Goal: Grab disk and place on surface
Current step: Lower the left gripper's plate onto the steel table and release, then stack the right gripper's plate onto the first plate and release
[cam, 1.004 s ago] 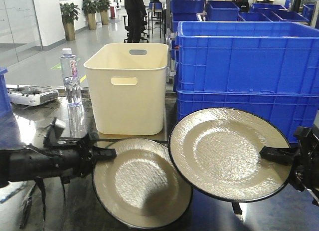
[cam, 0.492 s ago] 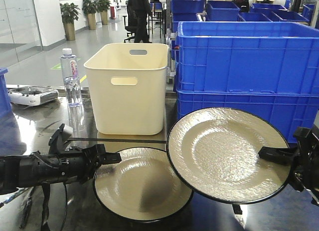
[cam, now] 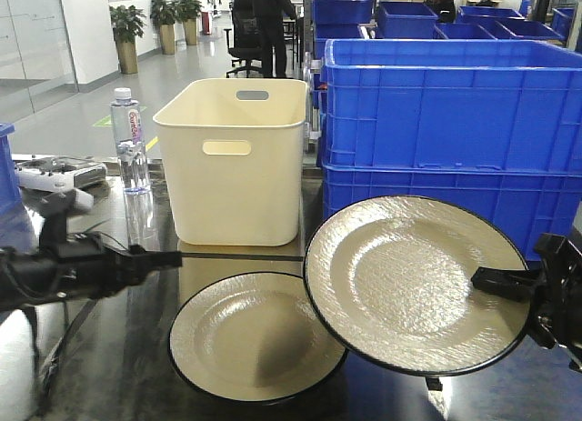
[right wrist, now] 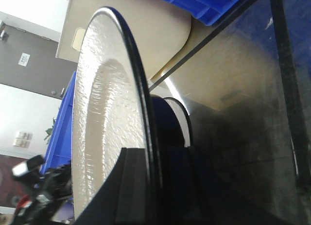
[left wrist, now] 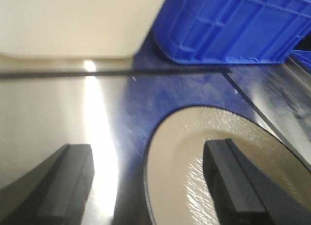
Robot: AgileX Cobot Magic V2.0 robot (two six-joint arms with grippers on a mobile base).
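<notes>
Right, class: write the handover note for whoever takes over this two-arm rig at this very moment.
The left gripper is open and empty, not touching the first disk.
The right gripper is shut on the rim of the second disk, held tilted above the tabletop.
Done: the first disk lies flat on the tabletop, just in front of the tape line.
Left: lower the second disk onto the tabletop and release.

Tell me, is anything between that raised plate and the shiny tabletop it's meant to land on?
Yes, partly: the flat plate already lies on the tabletop, seemingly under the left edge of the raised plate held by the right tool. Bare tabletop shows further right.
</notes>
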